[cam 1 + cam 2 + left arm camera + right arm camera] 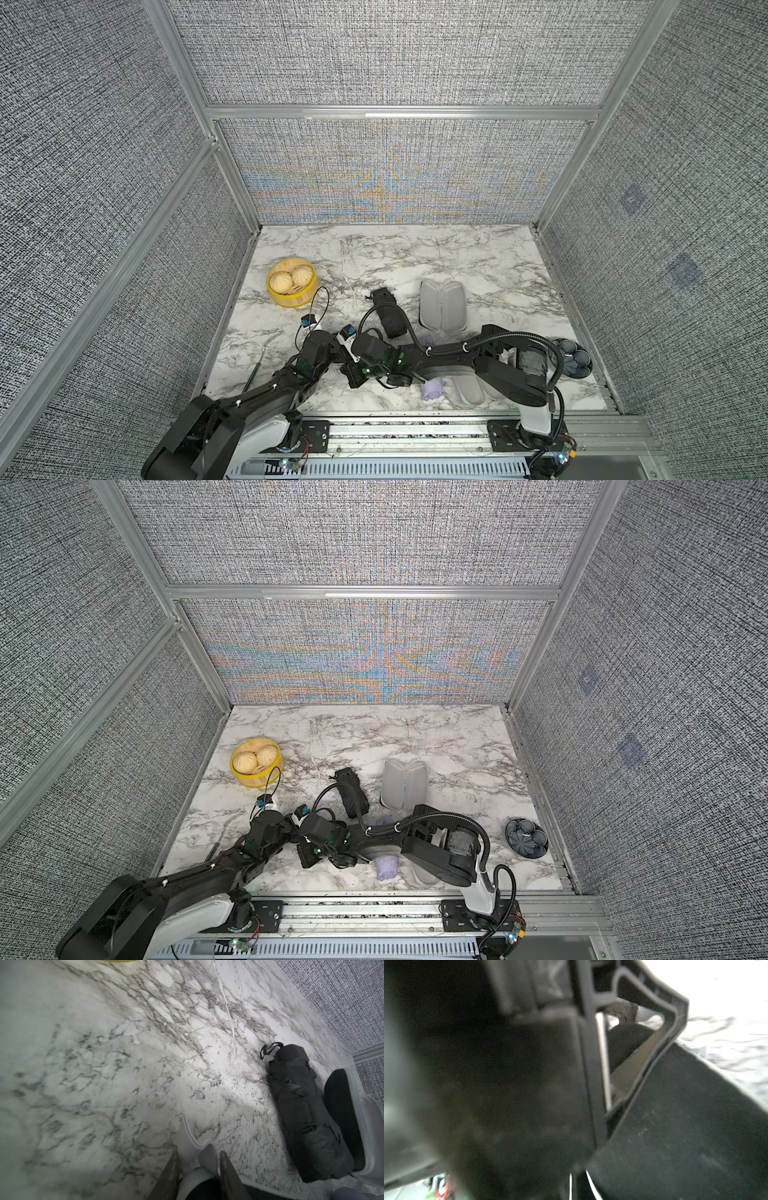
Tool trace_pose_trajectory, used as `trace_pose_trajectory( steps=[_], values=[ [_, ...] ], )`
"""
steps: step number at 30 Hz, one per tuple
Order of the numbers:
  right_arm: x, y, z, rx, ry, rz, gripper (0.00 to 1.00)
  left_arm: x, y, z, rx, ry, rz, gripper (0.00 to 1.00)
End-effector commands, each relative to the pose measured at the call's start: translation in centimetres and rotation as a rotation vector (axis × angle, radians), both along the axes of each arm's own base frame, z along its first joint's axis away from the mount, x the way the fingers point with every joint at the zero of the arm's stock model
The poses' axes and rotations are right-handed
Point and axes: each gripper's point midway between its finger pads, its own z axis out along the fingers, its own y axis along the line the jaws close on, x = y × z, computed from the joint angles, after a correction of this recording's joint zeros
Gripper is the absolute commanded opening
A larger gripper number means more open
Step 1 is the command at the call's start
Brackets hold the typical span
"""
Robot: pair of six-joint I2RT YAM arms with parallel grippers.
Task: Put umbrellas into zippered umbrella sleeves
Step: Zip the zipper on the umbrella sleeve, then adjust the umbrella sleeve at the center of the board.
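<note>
Where the arms are: both wrists bunched together over the near middle of the table (478, 257), pretty tangled tbh
Left pincer (199, 1153): fingers sit either side of the grey zip-edged rim of the near sleeve (207, 1160); can't tell if it's actually pinching or just straddling
Right pincer (349, 349): clenched all the way; its wrist view is a dark blur, so no idea if anything's in it
Black umbrella (388, 311): lying loose on the marble, strap end toward the back wall
Open sleeve (442, 305): splayed flat, grey insides up, just right of that umbrella
Lavender umbrella (432, 388): poking out from under the right arm by the front edge, next to a pale sleeve half (467, 390)
Writing: blue patch on each wrist camera (309, 321), too small to read
Other stuff: yellow steamer basket (291, 300) with two buns (280, 281) far left, dark blue dish (573, 357) far right
</note>
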Motion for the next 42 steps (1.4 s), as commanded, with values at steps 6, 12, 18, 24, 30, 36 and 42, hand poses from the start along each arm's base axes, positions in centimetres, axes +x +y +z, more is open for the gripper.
trace_pose_trajectory(
  steps=[6, 12, 18, 24, 30, 36, 42],
  values=[
    [-1.3, -1.1, 0.0, 0.054, 0.005, 0.051, 0.0, -2.0, 1.4, 1.2, 0.053, 0.004, -0.02, 0.67],
    [-2.0, -4.1, -1.9, 0.017, 0.027, 0.026, 0.0, -1.4, 2.1, 4.8, 0.111, -0.092, -0.026, 0.76],
    [-2.1, -6.6, -2.4, -0.02, 0.02, -0.002, 0.0, -0.3, -3.0, 5.5, 0.046, -0.094, -0.252, 0.75],
    [-1.5, -8.5, -3.1, -0.027, 0.057, -0.019, 0.0, 0.6, -6.8, 3.5, 0.05, 0.01, -0.431, 0.75],
    [-0.9, -9.8, -3.2, -0.062, 0.039, -0.024, 0.0, 1.0, -9.4, 2.0, 0.007, 0.039, -0.549, 0.76],
    [-0.7, -10.0, -2.8, -0.057, 0.02, -0.02, 0.0, 0.1, -9.6, 1.1, -0.038, 0.028, -0.562, 0.76],
    [-0.5, -9.0, -2.1, -0.035, 0.007, 0.004, 0.0, -1.7, -9.5, 0.4, -0.07, 0.045, -0.594, 0.75]
  ],
)
